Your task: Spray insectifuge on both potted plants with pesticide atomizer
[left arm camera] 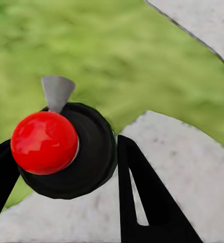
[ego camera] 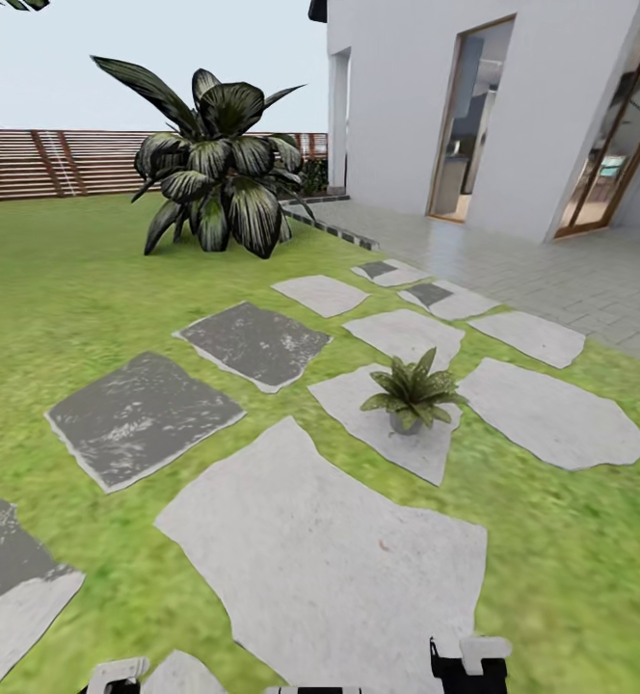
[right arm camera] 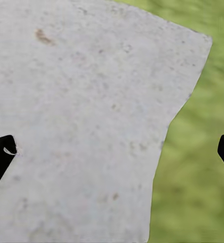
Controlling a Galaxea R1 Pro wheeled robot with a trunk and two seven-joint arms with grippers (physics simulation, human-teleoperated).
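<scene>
A small potted plant (ego camera: 413,390) sits in a tiny grey pot on a pale stepping stone (ego camera: 389,424) right of centre in the garden lawn (ego camera: 60,308); its pointed olive leaves spread over the pot's rim, hiding what fills it. Only 1 such plant shows here. Left of centre stands a large white-striped agave (ego camera: 219,173) before a brown slatted fence (ego camera: 50,162), and a white house (ego camera: 513,96) with a paved terrace lies far right.

The left wrist view gives what the head view does not: the pesticide atomizer (left arm camera: 66,149), seen from above with its red top and grey nozzle, sits between the black fingers (left arm camera: 142,197) of the left gripper (left arm camera: 61,172), which clamps the bottle over grass and a stone edge.

The right wrist view shows the right gripper (right arm camera: 114,152) spread wide, its 2 dark fingertips (right arm camera: 0,154) well apart with nothing between them, above a large pale stone (right arm camera: 81,121) bordered by grass.
</scene>
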